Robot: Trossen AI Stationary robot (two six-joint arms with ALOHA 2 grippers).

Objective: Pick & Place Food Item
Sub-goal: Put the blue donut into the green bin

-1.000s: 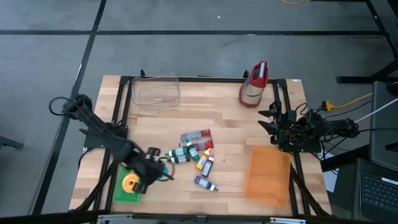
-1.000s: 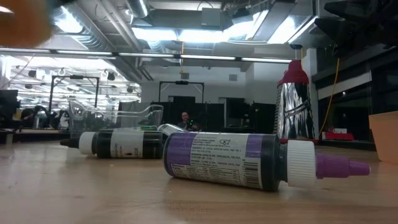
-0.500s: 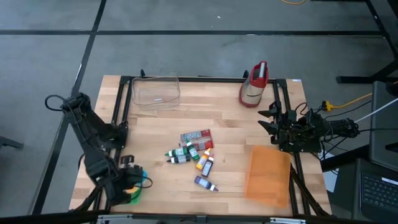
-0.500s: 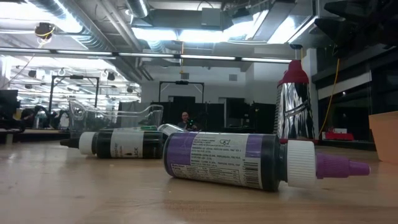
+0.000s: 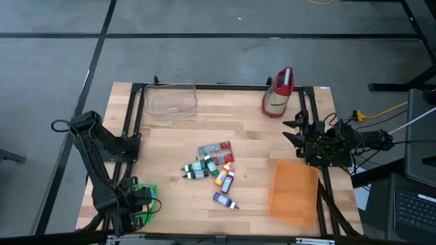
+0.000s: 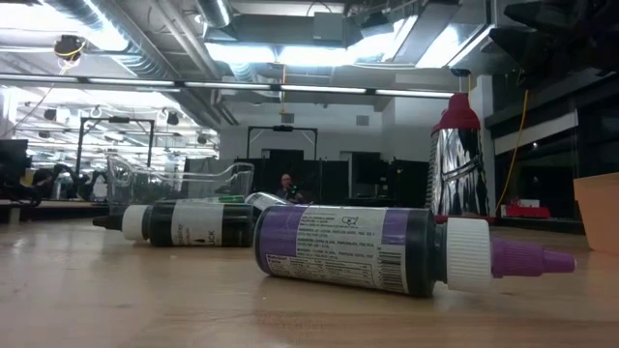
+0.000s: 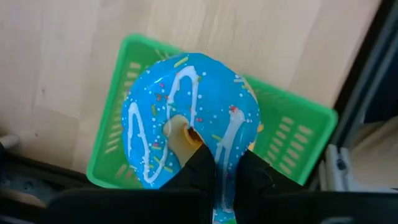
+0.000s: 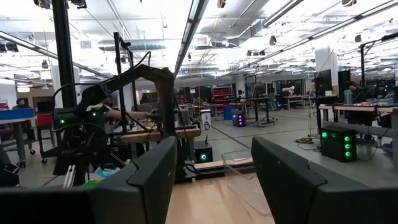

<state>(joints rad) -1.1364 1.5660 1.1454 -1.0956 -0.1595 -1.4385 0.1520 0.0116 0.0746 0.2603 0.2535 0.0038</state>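
A blue-iced doughnut [image 7: 186, 118] with white stripes and sprinkles fills the left wrist view, directly over a green basket [image 7: 292, 134]. My left gripper [image 7: 219, 163] is shut on it and points down at the table's near left corner [image 5: 139, 204]. A bit of something orange [image 7: 256, 127] peeks out beneath the doughnut. Whether the doughnut rests in the basket I cannot tell. My right gripper [image 8: 214, 174] waits open at the table's right edge [image 5: 300, 139]. My left gripper pinches the doughnut's ring [image 7: 221, 146] between its two fingers, one finger [image 7: 200, 163] beside the hole and the other [image 7: 250, 174] on the outer side. The fingers come from above, pointing down. The doughnut lies flat, icing up, over the basket.
Several small colouring bottles [image 5: 212, 170] lie mid-table; a purple one [image 6: 387, 248] is nearest the low camera. A clear tub [image 5: 170, 101] and a red-and-silver pouch [image 5: 278, 92] stand at the far edge, and an orange box [image 5: 294, 190] lies near right. Black frame rails [image 5: 133, 129] run along both sides.
My left gripper has swung from beside the bottles toward the table's near left corner, sinking over the green basket and rolling its wrist. It has stayed shut throughout.
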